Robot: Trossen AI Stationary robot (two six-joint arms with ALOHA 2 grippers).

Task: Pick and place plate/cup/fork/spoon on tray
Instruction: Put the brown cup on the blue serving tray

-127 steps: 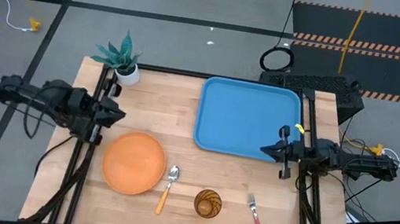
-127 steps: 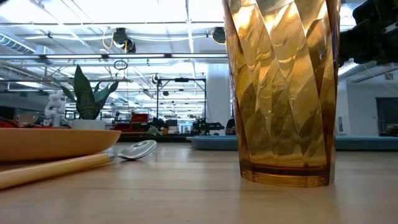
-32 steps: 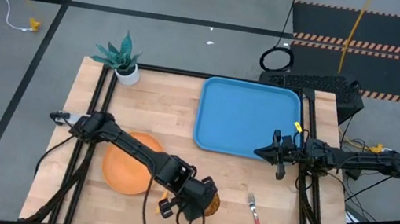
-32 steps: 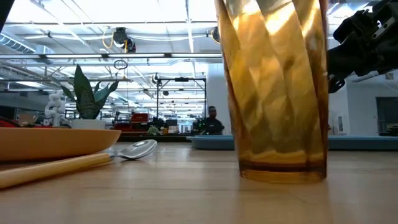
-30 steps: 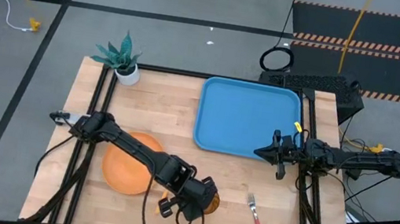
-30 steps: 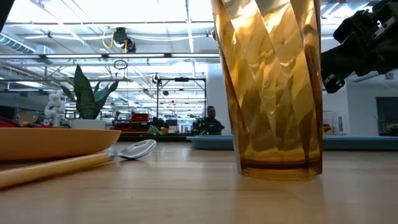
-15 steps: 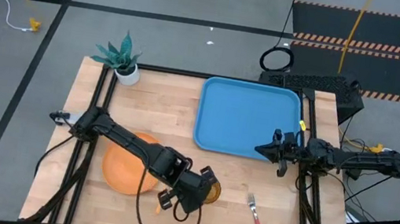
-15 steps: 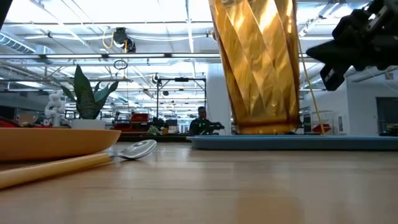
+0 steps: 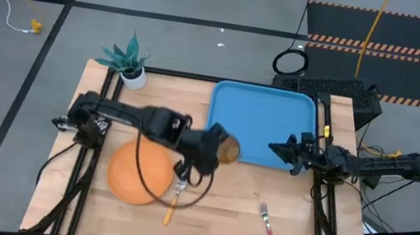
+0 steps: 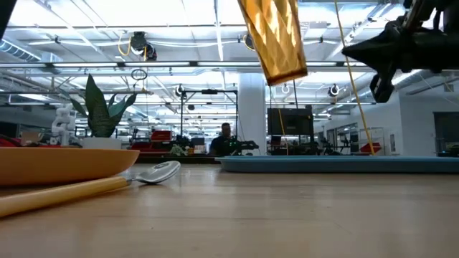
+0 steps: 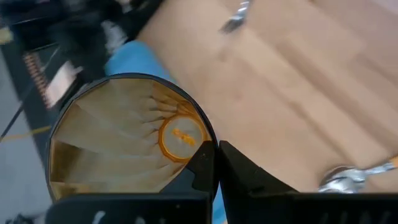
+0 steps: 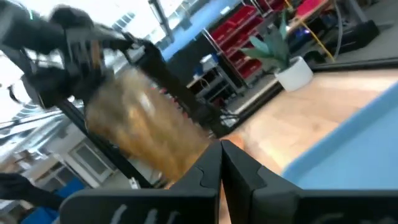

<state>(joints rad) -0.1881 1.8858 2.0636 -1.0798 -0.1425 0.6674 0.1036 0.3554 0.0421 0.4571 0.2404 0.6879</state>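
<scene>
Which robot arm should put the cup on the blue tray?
The left. Its gripper already holds the cup in the air at the tray's near-left edge. The right gripper is shut and empty by the tray's other side.

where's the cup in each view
High view: the cup is at the tray's left edge, in the left gripper.
Low view: upper middle, lifted above the table.
Left wrist view: seen from above, filling the left side.
Right wrist view: a blurred amber shape at left.
Shared landmark: the blue tray.
</scene>
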